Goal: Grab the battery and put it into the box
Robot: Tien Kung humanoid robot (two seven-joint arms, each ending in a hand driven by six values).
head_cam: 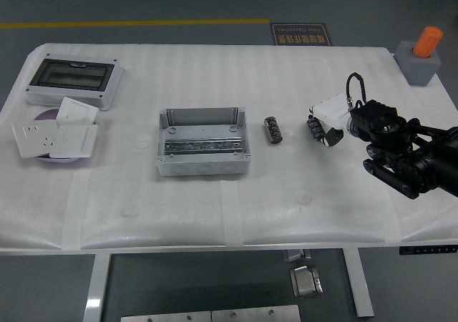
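Observation:
Two dark cylindrical batteries lie on the white table (215, 215). One battery (272, 129) rests alone just right of the grey open box (202, 142). The other battery (313, 127) lies farther right, right up against the white block on the front of my right hand (358, 147). That hand comes in from the right edge. Its black fingers (390, 177) are low over the table, around this battery. The box stands open-topped with a metal rail inside. My left arm is out of sight.
A grey enclosure with a dark window (71, 81) sits at the far left. In front of it lie white switch plates (56, 136) over a purple disc. A grey block with an orange cylinder (422, 56) stands at the far right corner.

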